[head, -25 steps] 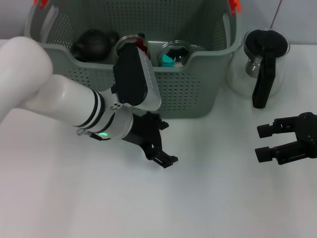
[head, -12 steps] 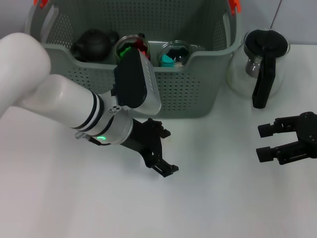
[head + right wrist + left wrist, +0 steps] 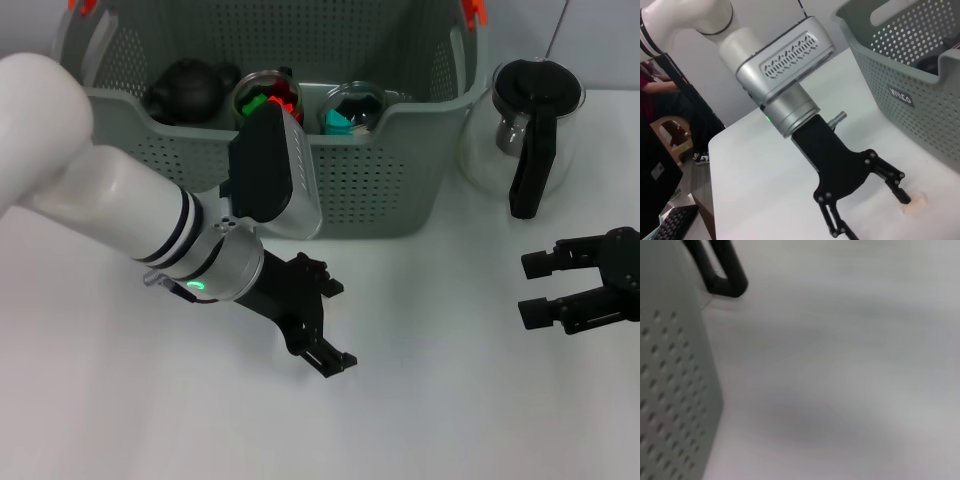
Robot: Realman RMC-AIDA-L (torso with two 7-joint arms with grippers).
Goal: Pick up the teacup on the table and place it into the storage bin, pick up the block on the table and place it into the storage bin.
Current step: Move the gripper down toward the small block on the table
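**Q:** Where do you find the left gripper, and what does it hold?

**A:** The left gripper (image 3: 335,325) hangs low over the table (image 3: 450,400), just in front of the bin (image 3: 400,150). Its fingers are spread, with nothing between them.

**Q:** Where are the teacup and block?

**A:** For the teacup, look inside the bin, against its front wall. A cup (image 3: 268,95) holds red and green pieces, and beside it a glass cup (image 3: 352,108) holds a teal piece. You see no cup on the table in front of the bin, but a small pale block still lies there, so only the teacup's placement is probably complete. That would explain the empty, spread fingers.

**Q:** And the right gripper?

**A:** The right gripper (image 3: 528,287) sits idle, well to the right of the bin and in front of the pot (image 3: 525,120), with its fingers apart and empty. There it leaves the bin front clear for the left arm.
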